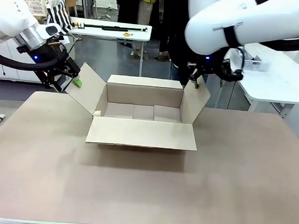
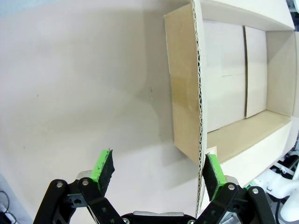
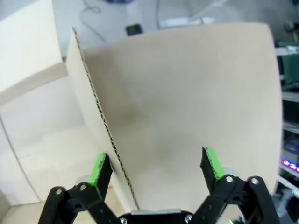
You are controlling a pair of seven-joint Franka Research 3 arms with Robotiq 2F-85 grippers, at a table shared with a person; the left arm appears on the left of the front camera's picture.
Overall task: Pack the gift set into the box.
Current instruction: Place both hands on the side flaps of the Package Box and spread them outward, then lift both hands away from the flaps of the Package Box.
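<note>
Between spread fingers [image 2: 103, 170], box [image 1: 138, 134] flaps (both sides)

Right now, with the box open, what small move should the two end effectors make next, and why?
Probably close both on the flaps. The left end effector is open, with the edge of the left side flap between its fingers; the right end effector is open around the right side flap likewise. Gripping would likely keep the cardboard box spread for packing.

box [image 1: 143, 114] | brown corrugated carton | four flaps open | upright, empty | far-middle of table
</note>
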